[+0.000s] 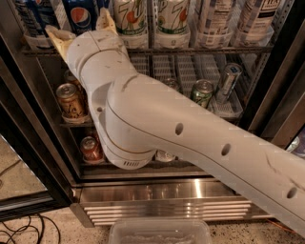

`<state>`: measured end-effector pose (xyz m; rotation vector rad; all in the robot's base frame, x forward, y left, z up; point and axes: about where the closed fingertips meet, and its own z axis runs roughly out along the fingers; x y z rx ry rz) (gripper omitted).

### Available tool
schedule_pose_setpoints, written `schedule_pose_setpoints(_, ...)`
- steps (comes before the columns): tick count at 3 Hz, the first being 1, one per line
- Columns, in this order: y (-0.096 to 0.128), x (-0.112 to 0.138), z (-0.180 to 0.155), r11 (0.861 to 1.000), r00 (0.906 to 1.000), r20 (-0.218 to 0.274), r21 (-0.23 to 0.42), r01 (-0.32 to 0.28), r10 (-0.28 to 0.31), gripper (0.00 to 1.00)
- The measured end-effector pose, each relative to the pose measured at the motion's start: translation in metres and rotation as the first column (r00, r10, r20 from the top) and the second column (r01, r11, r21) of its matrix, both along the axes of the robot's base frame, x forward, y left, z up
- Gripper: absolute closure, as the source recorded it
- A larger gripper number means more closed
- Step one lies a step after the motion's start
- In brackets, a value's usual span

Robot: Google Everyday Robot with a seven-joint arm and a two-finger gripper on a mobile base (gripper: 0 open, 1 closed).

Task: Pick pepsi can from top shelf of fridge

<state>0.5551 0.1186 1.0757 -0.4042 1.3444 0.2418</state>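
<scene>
The pepsi can (80,13) is blue with the round red-white-blue globe and stands on the top shelf (214,49) of the fridge (167,190), second from the left. My gripper (81,30) is at the shelf's front edge, just below and in front of that can. It is open, with one cream finger (57,39) to the can's left and the other finger (106,21) to its right. The can's lower part is hidden behind my wrist. My white arm crosses the fridge from the lower right.
Another blue can (28,14) stands left of the pepsi; 7UP cans (129,16) and white cans (214,19) stand to its right. Gold cans (70,100), green cans (202,92) and a red can (90,148) sit on the lower racks. A clear bin (159,232) lies on the floor.
</scene>
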Motion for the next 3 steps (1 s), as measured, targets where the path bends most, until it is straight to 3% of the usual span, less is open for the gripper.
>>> schedule_pose_setpoints(3,0.011,0.023,-0.010,1.000,0.9984,-0.052,0.013,0.024,-0.024,0.31)
